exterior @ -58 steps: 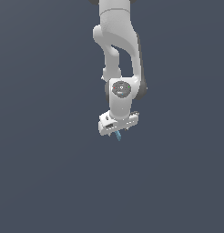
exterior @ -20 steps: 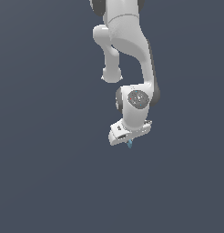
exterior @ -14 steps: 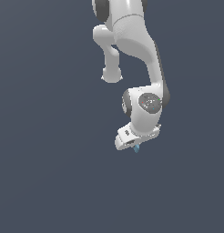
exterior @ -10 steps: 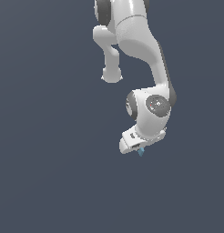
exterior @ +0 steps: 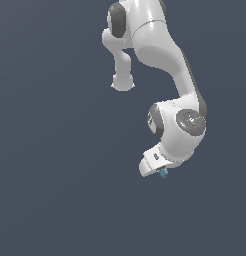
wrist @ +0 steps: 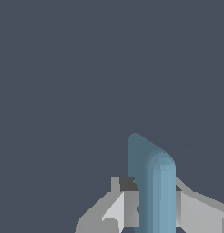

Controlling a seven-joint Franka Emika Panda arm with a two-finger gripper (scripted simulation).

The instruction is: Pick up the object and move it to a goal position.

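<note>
The object is a small light-blue sliver that sticks out under the white gripper in the exterior view. In the wrist view it shows as a tall blue rounded piece held upright between the two grey fingers. The gripper is shut on it. The white arm bends down from above and carries the hand low at the exterior view's right of centre. Most of the fingers are hidden behind the hand in the exterior view.
A plain dark grey-blue surface fills the whole background in both views. No other object, container or edge shows.
The arm has swung toward the exterior view's right and a little lower, carrying the blue object in the shut gripper. The grip has not changed.
</note>
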